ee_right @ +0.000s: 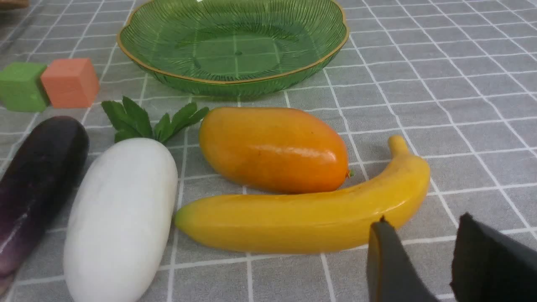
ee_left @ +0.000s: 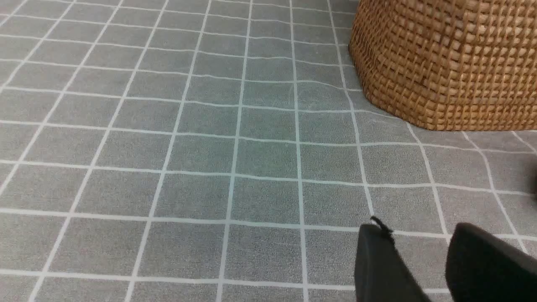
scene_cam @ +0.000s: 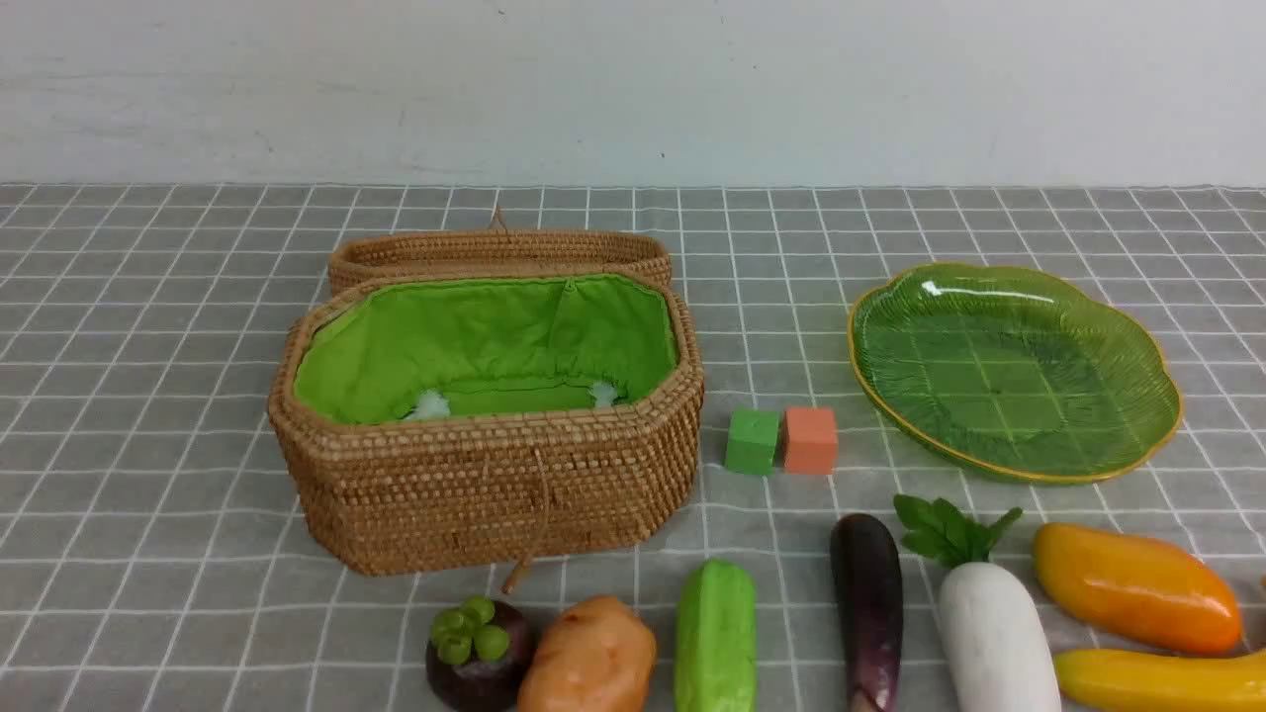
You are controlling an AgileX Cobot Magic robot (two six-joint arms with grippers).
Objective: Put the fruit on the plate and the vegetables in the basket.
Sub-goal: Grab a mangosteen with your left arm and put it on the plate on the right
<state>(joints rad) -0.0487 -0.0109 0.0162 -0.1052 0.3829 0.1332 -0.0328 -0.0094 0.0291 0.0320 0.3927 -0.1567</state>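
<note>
Grey grid cloth [scene_cam: 148, 396]: basket [scene_cam: 475, 494] open, mango [scene_cam: 1137, 588] near plate [scene_cam: 1014, 371].

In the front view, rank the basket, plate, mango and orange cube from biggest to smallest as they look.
1. basket
2. plate
3. mango
4. orange cube
The mango lies nearer the camera, which flatters it, but the gaps look clear enough to rank.

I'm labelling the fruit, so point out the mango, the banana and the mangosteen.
mango [ee_right: 272, 149], right wrist view, middle of its orange body.
banana [ee_right: 302, 220], right wrist view, middle of its yellow body.
mangosteen [scene_cam: 485, 684], front view, dark purple body below the green lobes.
</note>
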